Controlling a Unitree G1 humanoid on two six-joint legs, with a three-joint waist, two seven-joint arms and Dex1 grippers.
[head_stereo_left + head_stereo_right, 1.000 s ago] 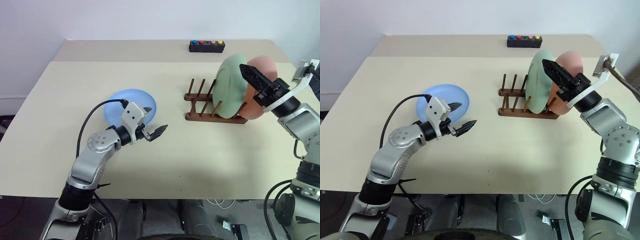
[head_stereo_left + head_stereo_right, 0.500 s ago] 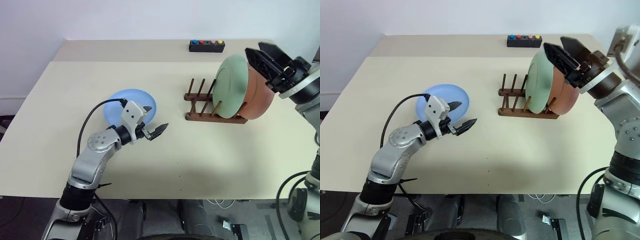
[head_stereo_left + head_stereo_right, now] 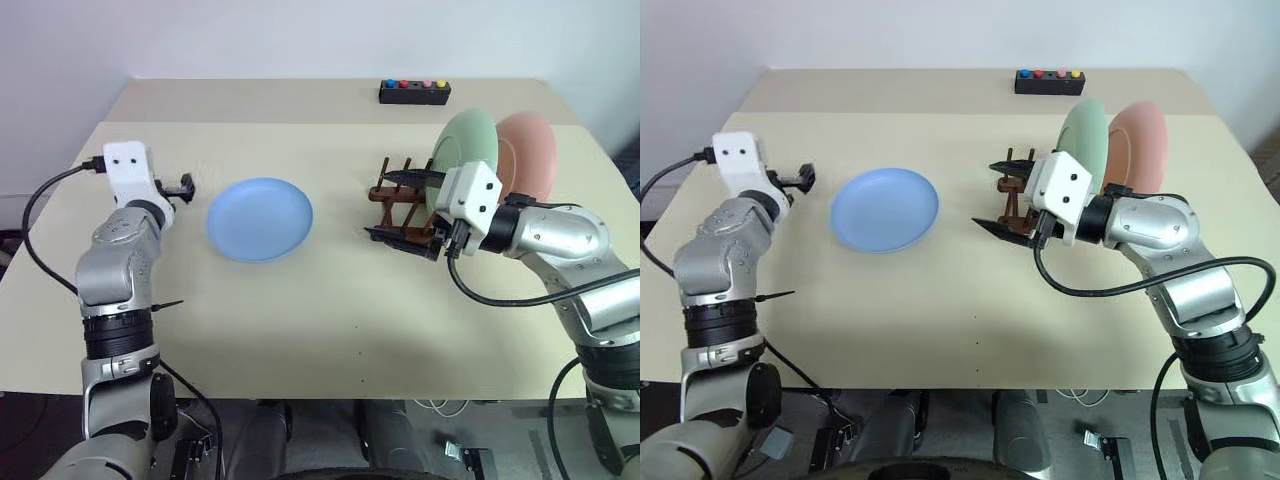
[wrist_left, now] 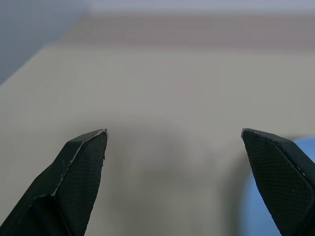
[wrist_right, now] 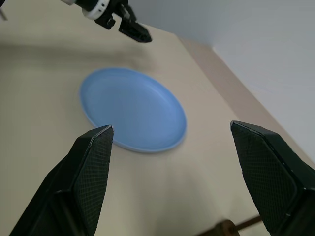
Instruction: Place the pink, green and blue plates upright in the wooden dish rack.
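Seen from the head camera over a beige table (image 3: 330,330). Blue plate (image 3: 260,218) lying flat at centre-left. At 3 o'clock of it, wooden dish rack (image 3: 395,195) holding green plate (image 3: 465,150) and pink plate (image 3: 528,150) upright, pink at the far right end. Right gripper (image 3: 400,207) hovering just in front of the rack, fingers spread, empty, aimed at the blue plate. Left gripper (image 3: 186,185) at 9 o'clock of the blue plate, fingers spread, empty. Black button box (image 3: 414,92) at 12 o'clock.

beige table (image 3: 300,330), plain white wall (image 3: 250,40)
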